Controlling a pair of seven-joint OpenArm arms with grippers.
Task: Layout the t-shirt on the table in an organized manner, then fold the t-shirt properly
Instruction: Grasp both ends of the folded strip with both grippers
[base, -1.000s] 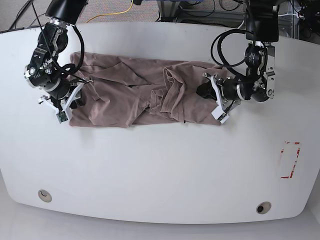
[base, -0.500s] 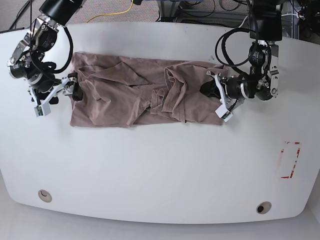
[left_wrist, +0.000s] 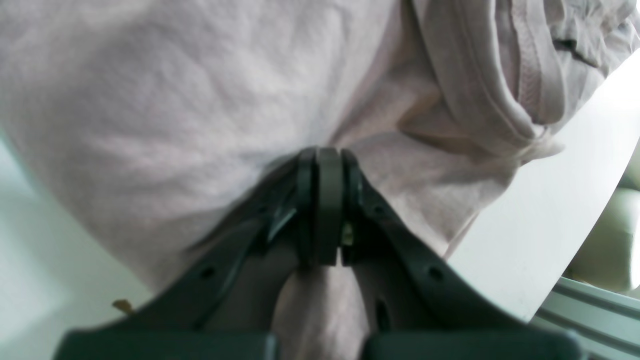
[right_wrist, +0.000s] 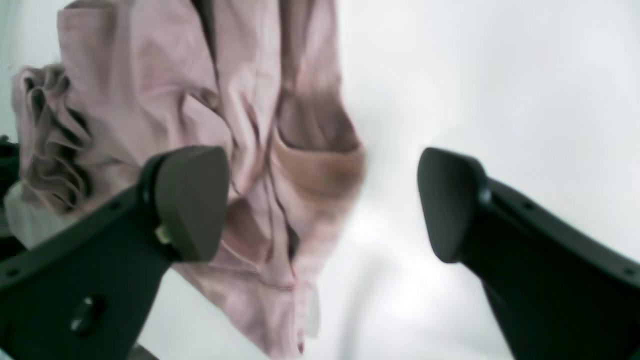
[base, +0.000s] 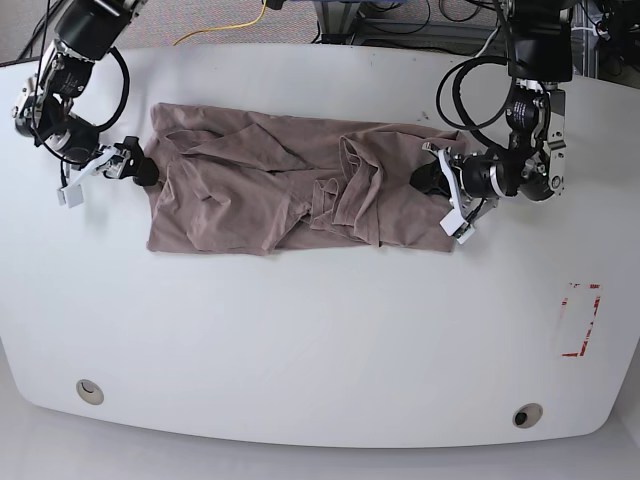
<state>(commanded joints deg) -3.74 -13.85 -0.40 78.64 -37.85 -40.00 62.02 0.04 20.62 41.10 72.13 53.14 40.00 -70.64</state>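
The mauve t-shirt (base: 290, 190) lies wrinkled and partly folded over itself, stretched sideways across the far half of the white table (base: 300, 330). My left gripper (base: 432, 183) is at the shirt's right end. In the left wrist view this gripper (left_wrist: 322, 200) is shut on the t-shirt (left_wrist: 175, 100), with fabric pinched between the fingers. My right gripper (base: 128, 168) is just off the shirt's left edge. In the right wrist view it (right_wrist: 320, 205) is open and empty, with the t-shirt (right_wrist: 240, 150) ahead and to the left of it.
A red rectangular mark (base: 581, 320) is at the table's right side. Two small round holes (base: 88, 390) (base: 527, 415) sit near the front edge. Cables and equipment, including a yellow cable (base: 230, 25), lie beyond the table's far edge.
My right gripper has drawn back up and to the left, off the shirt's left edge. My left gripper has moved slightly right with the fabric, and the shirt has shifted right.
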